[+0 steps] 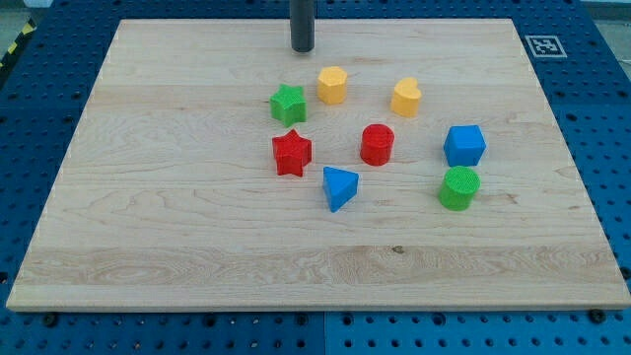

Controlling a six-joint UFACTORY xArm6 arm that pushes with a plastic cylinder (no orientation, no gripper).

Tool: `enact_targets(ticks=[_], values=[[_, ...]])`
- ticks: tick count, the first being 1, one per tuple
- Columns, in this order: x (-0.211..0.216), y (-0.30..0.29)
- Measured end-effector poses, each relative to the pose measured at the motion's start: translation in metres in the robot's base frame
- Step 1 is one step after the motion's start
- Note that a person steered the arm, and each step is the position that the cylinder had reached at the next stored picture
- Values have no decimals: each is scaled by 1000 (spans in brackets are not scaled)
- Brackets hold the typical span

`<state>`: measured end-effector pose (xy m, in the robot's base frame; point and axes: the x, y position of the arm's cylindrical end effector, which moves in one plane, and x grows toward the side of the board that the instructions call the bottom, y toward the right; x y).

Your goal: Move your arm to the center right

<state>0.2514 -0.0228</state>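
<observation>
My tip (302, 48) is seen near the view's top, a bit left of centre, resting on bare wood w/ no block touching it. No pincer is fitted, just a plain rod, so an open/closed state doesn't apply. The goal spot, the center right of the board (552, 197), is empty wood & lies well apart from the tip, to the view's right & lower down.

Risks, as judged from here: a straight diagonal run to that spot would likely be cut across by the yellow hexagon block (333, 85) and the yellow heart-ish block (406, 97), both just below-right of the tip. Further on, the blue cube-like block (464, 145) and green cylinder (458, 188) sit close to the target zone & could be shoved toward the edge if the stop is made too far left. A safer route would prob. be along the top edge first, then down the right side.

Less at risk: red cylinder (377, 144), blue wedge (339, 187), red star (291, 152), green star (288, 103), all in the mid cluster.

The surface is a pale wooden board, flat, unmarked. It's set on a blue perforated base (30, 118); a black/white tag (544, 45) is seen at the top right.
</observation>
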Motion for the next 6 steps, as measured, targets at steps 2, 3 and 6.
enact_targets(ticks=[2,3,6], values=[[-1,65],[7,154],[144,313]])
